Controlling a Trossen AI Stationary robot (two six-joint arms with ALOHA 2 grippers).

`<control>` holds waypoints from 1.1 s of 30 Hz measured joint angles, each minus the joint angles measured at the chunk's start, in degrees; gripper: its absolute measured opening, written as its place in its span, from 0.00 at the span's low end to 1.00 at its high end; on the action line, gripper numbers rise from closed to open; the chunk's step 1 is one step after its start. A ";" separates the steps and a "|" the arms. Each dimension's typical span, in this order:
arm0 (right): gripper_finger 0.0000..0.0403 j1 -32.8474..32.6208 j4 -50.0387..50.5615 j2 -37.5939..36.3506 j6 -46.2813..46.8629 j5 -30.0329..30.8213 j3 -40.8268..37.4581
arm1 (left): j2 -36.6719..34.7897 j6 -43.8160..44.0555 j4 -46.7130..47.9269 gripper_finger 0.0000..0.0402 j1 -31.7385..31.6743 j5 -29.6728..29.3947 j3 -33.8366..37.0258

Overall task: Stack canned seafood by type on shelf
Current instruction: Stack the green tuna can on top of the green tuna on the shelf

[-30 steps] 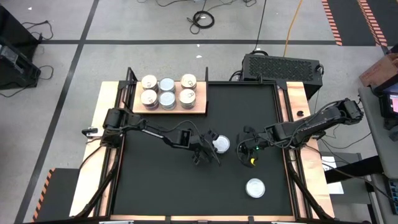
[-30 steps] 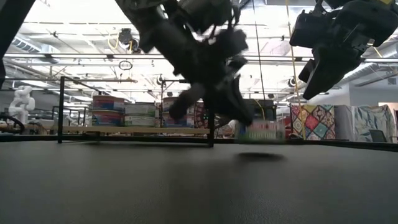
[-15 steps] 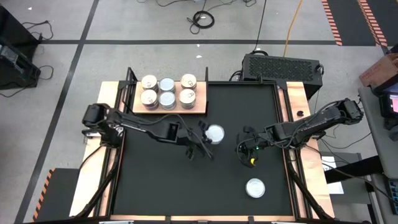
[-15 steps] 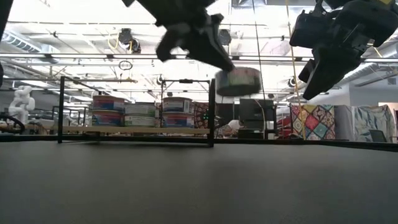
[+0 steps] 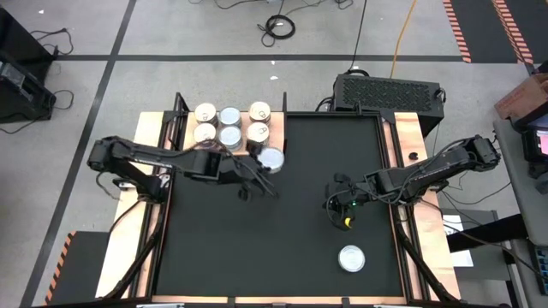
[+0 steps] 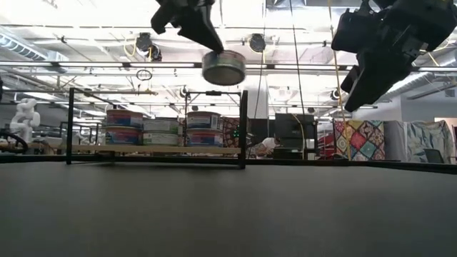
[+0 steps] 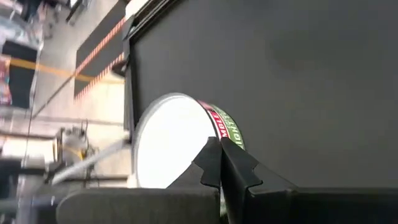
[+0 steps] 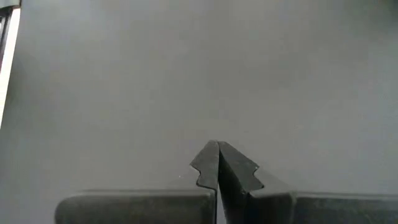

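Observation:
My left gripper (image 5: 265, 170) is shut on a flat tin with a cream-white top (image 5: 271, 159). It holds the tin above the right near corner of the light wooden shelf (image 5: 190, 144). The low view shows the tin (image 6: 223, 67) high over the table. Several tins (image 5: 229, 125) stand on the shelf in two rows, and they show in the low view as low stacks (image 6: 161, 131). One more cream-topped tin (image 5: 351, 257) rests flat on the black mat near the right near corner. My right gripper (image 5: 336, 204) hangs over the mat's right half and touches nothing. My left gripper pinches the tin at one edge by the side wall. In the left wrist view one finger (image 7: 231, 169) lies against the green-labelled wall (image 7: 226, 127); the other finger shows beside it. The fingers come slanting from the near left. The tin is lifted clear and slightly tilted.
The black mat (image 5: 257, 248) covers the table between narrow wooden side strips (image 5: 150, 214). A black metal frame post (image 6: 243, 128) stands at the shelf's right end. A black box (image 5: 390, 90) sits beyond the far right edge. Cables lie on the floor.
My left gripper has carried the tin from the middle of the mat up and toward the far left. It now holds the tin over the shelf's right near corner. The tin has risen well clear of the mat and stayed in the hold.

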State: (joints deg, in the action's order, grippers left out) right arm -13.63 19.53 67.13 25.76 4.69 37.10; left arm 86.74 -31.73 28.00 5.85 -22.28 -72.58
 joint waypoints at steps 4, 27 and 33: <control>0.00 0.02 -0.09 0.00 -0.11 0.00 0.00 | -3.90 1.44 1.92 0.00 -2.70 -0.34 1.62; 0.00 0.02 -1.29 0.00 -2.32 0.00 -0.02 | -12.57 -3.45 -3.00 0.00 -41.15 13.87 12.84; 0.00 0.02 -1.27 0.00 -2.47 0.00 -0.02 | -12.55 -3.53 -5.80 0.00 -45.81 17.89 16.43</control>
State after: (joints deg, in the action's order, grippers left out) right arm -13.61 18.26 67.13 23.29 4.69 37.08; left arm 74.19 -35.26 22.21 -39.96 -4.39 -56.15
